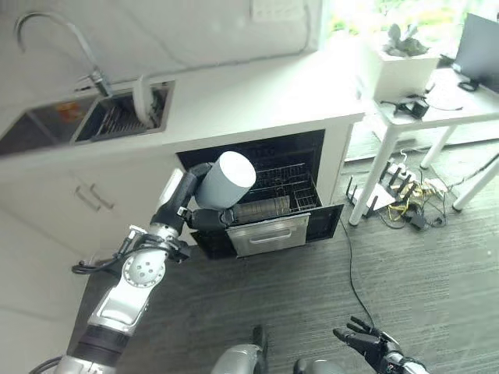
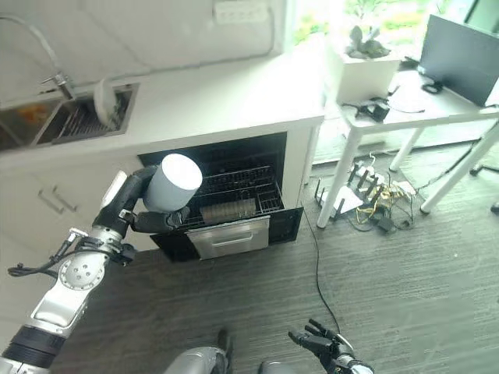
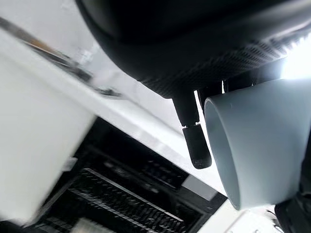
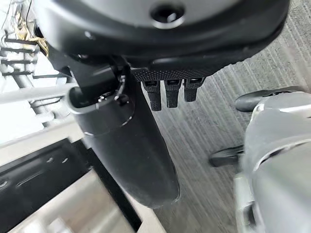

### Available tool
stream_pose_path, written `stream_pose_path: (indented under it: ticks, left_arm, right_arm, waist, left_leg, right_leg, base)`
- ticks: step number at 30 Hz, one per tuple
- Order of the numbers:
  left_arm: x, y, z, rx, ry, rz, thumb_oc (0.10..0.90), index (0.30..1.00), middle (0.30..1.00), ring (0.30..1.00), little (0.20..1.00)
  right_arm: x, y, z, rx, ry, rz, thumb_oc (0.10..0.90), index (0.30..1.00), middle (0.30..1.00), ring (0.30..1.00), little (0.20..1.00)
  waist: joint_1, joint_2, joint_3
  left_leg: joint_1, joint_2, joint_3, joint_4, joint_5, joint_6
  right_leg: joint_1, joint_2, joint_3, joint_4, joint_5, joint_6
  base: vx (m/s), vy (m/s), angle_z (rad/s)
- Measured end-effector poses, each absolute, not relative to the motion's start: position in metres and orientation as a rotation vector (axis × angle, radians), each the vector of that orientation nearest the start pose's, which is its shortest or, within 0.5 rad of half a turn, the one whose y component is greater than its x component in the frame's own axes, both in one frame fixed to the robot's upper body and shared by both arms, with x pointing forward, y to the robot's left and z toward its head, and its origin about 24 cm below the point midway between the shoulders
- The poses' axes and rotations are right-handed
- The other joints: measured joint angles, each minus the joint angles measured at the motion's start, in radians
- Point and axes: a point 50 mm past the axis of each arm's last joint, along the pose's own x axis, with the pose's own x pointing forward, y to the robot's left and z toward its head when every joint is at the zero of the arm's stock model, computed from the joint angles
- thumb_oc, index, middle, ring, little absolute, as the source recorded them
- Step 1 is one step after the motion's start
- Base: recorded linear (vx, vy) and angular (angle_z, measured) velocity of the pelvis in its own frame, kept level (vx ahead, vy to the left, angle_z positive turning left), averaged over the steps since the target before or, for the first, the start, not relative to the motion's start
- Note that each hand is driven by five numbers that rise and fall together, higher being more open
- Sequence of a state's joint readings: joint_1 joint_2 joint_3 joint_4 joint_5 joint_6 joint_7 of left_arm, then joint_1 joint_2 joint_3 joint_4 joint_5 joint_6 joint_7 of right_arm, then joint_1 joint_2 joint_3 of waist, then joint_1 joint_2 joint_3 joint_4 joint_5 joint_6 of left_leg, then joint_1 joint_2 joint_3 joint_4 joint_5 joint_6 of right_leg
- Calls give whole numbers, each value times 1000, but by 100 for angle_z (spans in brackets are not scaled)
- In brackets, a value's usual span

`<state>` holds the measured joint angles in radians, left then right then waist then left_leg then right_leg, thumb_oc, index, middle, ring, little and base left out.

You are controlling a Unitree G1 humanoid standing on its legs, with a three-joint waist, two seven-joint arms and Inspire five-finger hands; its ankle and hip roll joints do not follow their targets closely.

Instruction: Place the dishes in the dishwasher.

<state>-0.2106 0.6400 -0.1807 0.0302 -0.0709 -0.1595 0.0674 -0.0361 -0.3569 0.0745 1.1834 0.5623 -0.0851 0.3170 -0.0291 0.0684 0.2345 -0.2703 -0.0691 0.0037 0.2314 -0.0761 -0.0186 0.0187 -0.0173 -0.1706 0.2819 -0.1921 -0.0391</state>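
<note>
Far left on the table (image 1: pixel 257 93) there's a sink (image 1: pixel 47 125) with a drying rack (image 1: pixel 117 118) and a white dish (image 1: pixel 143 100) propped in it. The left hand (image 1: pixel 199 214) has its fingers curled round a pale grey cup (image 1: pixel 226 181), tipped on its side just above the open dishwasher (image 1: pixel 265 195) and its pulled-out rack (image 1: pixel 281 191).

The cup looks stiff, smooth and probably breakable, fairly light, so I'd say gripping around the wall like this is the way. Can't make out what's already in the rack. Right hand (image 1: pixel 366 339) hangs low over the floor (image 1: pixel 437 280), fingers loosely spread, holding nothing.
</note>
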Motion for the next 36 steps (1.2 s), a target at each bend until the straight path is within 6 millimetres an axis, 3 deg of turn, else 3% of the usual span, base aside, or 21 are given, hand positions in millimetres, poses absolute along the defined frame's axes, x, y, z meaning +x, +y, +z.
stream_pose_path:
  ticks: [1, 2, 3, 5, 7, 10, 13, 16, 17, 18, 19, 20, 22, 23, 24, 26, 29, 30, 31, 33, 36]
  left_arm:
    - [281, 214, 112, 564, -265, -131, 400, 300, 300, 300, 300]
    - [275, 217, 103, 581, -230, -129, 400, 300, 300, 300, 300]
    - [273, 218, 97, 629, -213, -128, 400, 300, 300, 300, 300]
    - [273, 224, 96, 673, -206, -101, 400, 300, 300, 300, 300]
    - [274, 232, 93, 695, -183, -43, 400, 300, 300, 300, 300]
    - [277, 236, 101, 697, -211, -10, 400, 300, 300, 300, 300]
    - [277, 241, 104, 725, -211, -11, 400, 300, 300, 300, 300]
    - [277, 242, 105, 735, -208, -18, 400, 300, 300, 300, 300]
    - [277, 242, 105, 731, -208, -17, 400, 300, 300, 300, 300]
    - [277, 241, 104, 732, -205, -26, 400, 300, 300, 300, 300]
    - [277, 240, 103, 732, -204, -30, 400, 300, 300, 300, 300]
    - [277, 239, 102, 729, -202, -35, 400, 300, 300, 300, 300]
    - [277, 238, 101, 728, -203, -37, 400, 300, 300, 300, 300]
    - [277, 238, 101, 727, -204, -36, 400, 300, 300, 300, 300]
    - [277, 238, 100, 729, -199, -36, 400, 300, 300, 300, 300]
    - [277, 242, 96, 732, -178, -25, 400, 300, 300, 300, 300]
    - [274, 245, 95, 727, -176, -2, 400, 300, 300, 300, 300]
    - [272, 247, 93, 726, -169, 10, 400, 300, 300, 300, 300]
    - [270, 247, 89, 720, -160, 23, 400, 300, 300, 300, 300]
    - [262, 246, 86, 713, -152, 34, 400, 300, 300, 300, 300]
    - [262, 238, 97, 702, -213, 23, 400, 300, 300, 300, 300]
  right_arm:
    - [124, -265, -137, 264, 958, -143, 800, 900, 900, 900, 900]
    - [119, -265, -138, 263, 967, -140, 800, 900, 900, 900, 900]
    - [109, -260, -143, 277, 991, -151, 800, 900, 900, 900, 900]
    - [108, -251, -146, 298, 1003, -145, 800, 900, 900, 900, 900]
    - [111, -241, -148, 316, 996, -122, 800, 900, 900, 900, 900]
    - [119, -237, -146, 313, 961, -116, 800, 900, 900, 900, 900]
    - [124, -232, -145, 324, 945, -101, 800, 900, 900, 900, 900]
    - [123, -225, -147, 341, 948, -93, 800, 900, 900, 900, 900]
    - [121, -224, -147, 343, 951, -94, 800, 900, 900, 900, 900]
    - [120, -224, -148, 344, 955, -94, 800, 900, 900, 900, 900]
    - [122, -223, -147, 344, 946, -89, 800, 900, 900, 900, 900]
    - [123, -225, -146, 340, 931, -86, 800, 900, 900, 900, 900]
    - [128, -226, -143, 332, 907, -81, 800, 900, 900, 900, 900]
    - [132, -227, -141, 323, 889, -72, 800, 900, 900, 900, 900]
    - [135, -230, -139, 316, 879, -68, 800, 900, 900, 900, 900]
    - [141, -232, -138, 316, 880, -71, 800, 900, 900, 900, 900]
    - [136, -223, -142, 328, 918, -39, 800, 900, 900, 900, 900]
    - [133, -221, -144, 338, 934, -38, 800, 900, 900, 900, 900]
    - [132, -222, -145, 339, 945, -39, 800, 900, 900, 900, 900]
    - [132, -221, -145, 329, 964, -26, 800, 900, 900, 900, 900]
    - [135, -230, -142, 306, 958, -28, 800, 900, 900, 900, 900]
  waist:
    - [6, 4, -6]
    - [3, 17, -14]
    - [-4, 22, -30]
    - [7, 3, -33]
    - [13, -3, -42]
    - [24, -5, -44]
    - [43, -21, -53]
    - [39, -31, -59]
    - [33, -29, -57]
    - [20, -25, -57]
    - [5, -26, -56]
    - [-1, -26, -57]
    - [5, -45, -56]
    - [3, -57, -55]
    - [3, -62, -55]
    - [11, -65, -55]
    - [54, -85, -60]
    - [62, -89, -62]
    - [54, -78, -61]
    - [60, -78, -63]
    - [66, -93, -63]
  left_leg:
    - [30, -22, -48, 4, 16, 32]
    - [66, -19, -30, 5, 74, 100]
    - [106, -17, -27, -12, 110, 117]
    - [138, -30, -26, -51, 103, 128]
    - [184, -60, -27, -98, 94, 128]
    - [196, -83, -27, -107, 81, 102]
    - [204, -85, -27, -94, 54, 106]
    - [202, -86, -39, -44, 16, 125]
    - [198, -86, -46, -12, 3, 150]
    - [200, -82, -56, 1, -7, 164]
    - [204, -83, -65, 4, -10, 162]
    - [206, -78, -69, 2, -18, 119]
    - [200, -91, -66, 14, -33, 93]
    - [193, -105, -62, 32, -46, 83]
    - [183, -119, -67, 63, -63, 99]
    - [181, -117, -97, 104, -96, 83]
    - [183, -93, -140, 113, -111, 60]
    - [188, -85, -157, 110, -111, 55]
    - [197, -67, -179, 98, -106, 47]
    - [260, 4, -140, 49, -94, 26]
    - [274, 39, -96, 7, -77, -2]
  right_leg:
    - [14, -1, 27, 6, -14, 24]
    - [32, 12, 37, 11, -28, 46]
    - [29, 21, 43, 55, -57, 75]
    - [-19, -11, 35, 161, -66, 92]
    - [-80, -94, 40, 224, -148, 128]
    - [-129, -156, 88, 193, -145, 142]
    - [-128, -162, 96, 154, -127, 159]
    - [-63, -114, 91, 81, -64, 165]
    - [-54, -96, 86, 117, 7, 161]
    - [-113, -93, 96, 238, 16, 167]
    - [-176, -95, 101, 334, -2, 187]
    - [-210, -99, 103, 262, -13, 176]
    - [-277, -129, 121, 133, 4, 180]
    - [-318, -161, 151, 132, 27, 197]
    - [-342, -186, 193, 106, 61, 225]
    - [-339, -195, 245, 61, 86, 236]
    - [-293, -134, 235, 91, 82, 222]
    - [-246, -105, 224, 58, 93, 194]
    - [-213, -78, 223, 20, 151, 143]
    - [-157, -34, 169, 18, 118, 97]
    - [-176, -16, 135, 69, 74, 45]
  base:
    - [108, 180, -66]
    - [174, 304, -54]
    - [145, 275, -17]
    - [118, 193, -3]
    - [107, 127, -1]
    - [85, 81, 10]
    - [92, 75, 1]
    - [95, 47, 6]
    - [112, -83, 16]
    - [130, -143, 19]
    - [111, -188, 27]
    - [117, -261, 14]
    - [138, -321, 1]
    - [158, -339, 14]
    - [161, -352, 22]
    - [171, -435, 46]
    - [152, -387, 40]
    - [164, -342, 51]
    - [154, -358, 44]
    - [152, -447, 42]
    - [84, -269, 32]
